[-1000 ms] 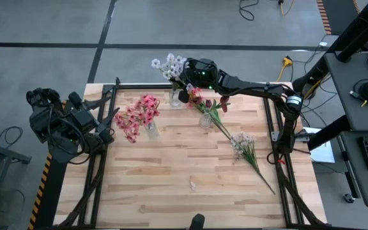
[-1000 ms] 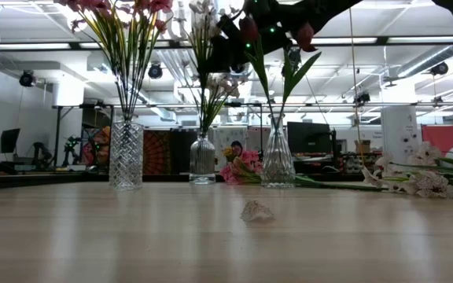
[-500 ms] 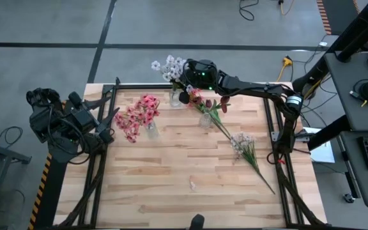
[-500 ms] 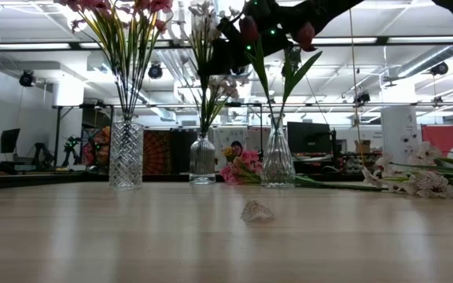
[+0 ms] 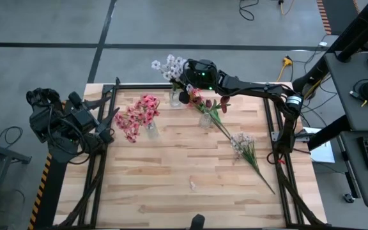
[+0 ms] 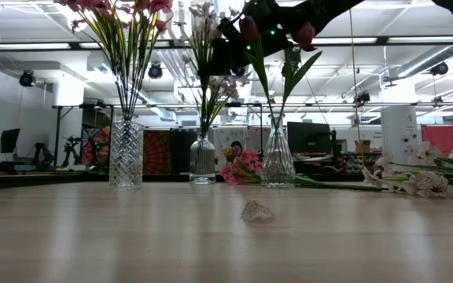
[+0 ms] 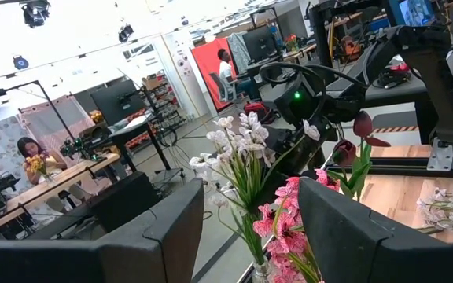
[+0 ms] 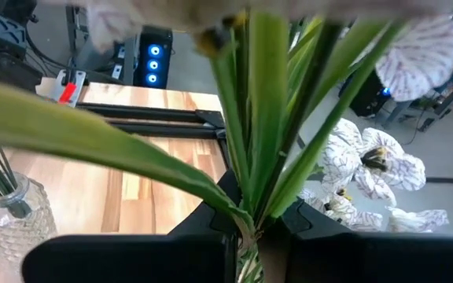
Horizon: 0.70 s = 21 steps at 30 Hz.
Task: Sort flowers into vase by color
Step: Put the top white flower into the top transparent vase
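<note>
Three glass vases stand at the far side of the table. One holds pink flowers (image 5: 139,115), the middle vase (image 6: 202,159) holds white-lilac flowers (image 5: 168,66), and the third (image 6: 278,161) holds dark red tulips (image 5: 209,102). My right gripper (image 5: 185,89) hangs above the middle vase, shut on a white flower's green stalk. More white flowers (image 5: 245,147) lie flat on the table at the right. My left gripper (image 5: 110,121) waits open at the table's left edge, touching nothing. My right gripper pinches the green stalk and its leaves (image 8: 246,220) between its two fingers (image 8: 171,251), below the blossoms. The fingers come nearly level from the table's right, across the stalk. The flower stands upright, blossoms above the fingers; whether its lower end sits in the vase is hidden.
A small fallen petal (image 5: 192,185) lies on the near middle of the table. Black frame rails (image 5: 94,160) run along the table's left and right sides. The pink-flower vase (image 6: 126,155) stands left of the middle vase.
</note>
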{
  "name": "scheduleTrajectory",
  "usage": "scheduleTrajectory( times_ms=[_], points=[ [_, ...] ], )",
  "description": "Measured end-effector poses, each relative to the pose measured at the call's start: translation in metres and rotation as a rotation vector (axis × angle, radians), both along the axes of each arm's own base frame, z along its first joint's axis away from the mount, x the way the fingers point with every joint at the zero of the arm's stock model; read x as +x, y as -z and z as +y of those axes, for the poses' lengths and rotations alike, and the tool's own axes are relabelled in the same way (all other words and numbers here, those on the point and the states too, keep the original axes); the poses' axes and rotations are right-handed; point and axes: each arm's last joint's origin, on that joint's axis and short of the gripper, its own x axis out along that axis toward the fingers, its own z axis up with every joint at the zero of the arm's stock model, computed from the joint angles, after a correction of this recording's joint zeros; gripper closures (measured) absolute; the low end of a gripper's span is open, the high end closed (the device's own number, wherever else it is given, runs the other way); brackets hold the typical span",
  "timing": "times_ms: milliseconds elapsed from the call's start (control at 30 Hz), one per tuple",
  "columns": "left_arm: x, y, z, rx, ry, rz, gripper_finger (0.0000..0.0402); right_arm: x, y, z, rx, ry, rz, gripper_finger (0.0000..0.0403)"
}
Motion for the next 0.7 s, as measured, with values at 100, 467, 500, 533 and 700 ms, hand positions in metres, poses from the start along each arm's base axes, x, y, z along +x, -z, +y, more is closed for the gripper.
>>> scheduleTrajectory(
  times_ms=[100, 467, 500, 533, 700],
  points=[
    [0.0, 0.0, 0.0, 0.0, 0.0, 0.0, 0.0212, -0.0001, 0.0, -0.0002, 0.022, 0.007, -0.007, 0.0385],
    [0.0001, 0.0, -0.0001, 0.0, 0.0, 0.0, 0.0212, -0.0001, 0.0001, -0.0001, 0.077, 0.021, -0.021, 0.0385],
    [0.0, 0.0, 0.0, 0.0, 0.0, 0.0, 0.0212, -0.0001, 0.0001, -0.0001, 0.077, 0.021, -0.021, 0.0385],
    [0.0001, 0.0, -0.0001, 0.0, 0.0, 0.0, 0.0212, -0.0001, 0.0001, -0.0001, 0.077, 0.021, -0.021, 0.0384],
    [0.0001, 0.0, -0.0001, 0.0, 0.0, 0.0, 0.0212, -0.0001, 0.0001, -0.0001, 0.075, 0.02, -0.021, 0.0364]
  ],
)
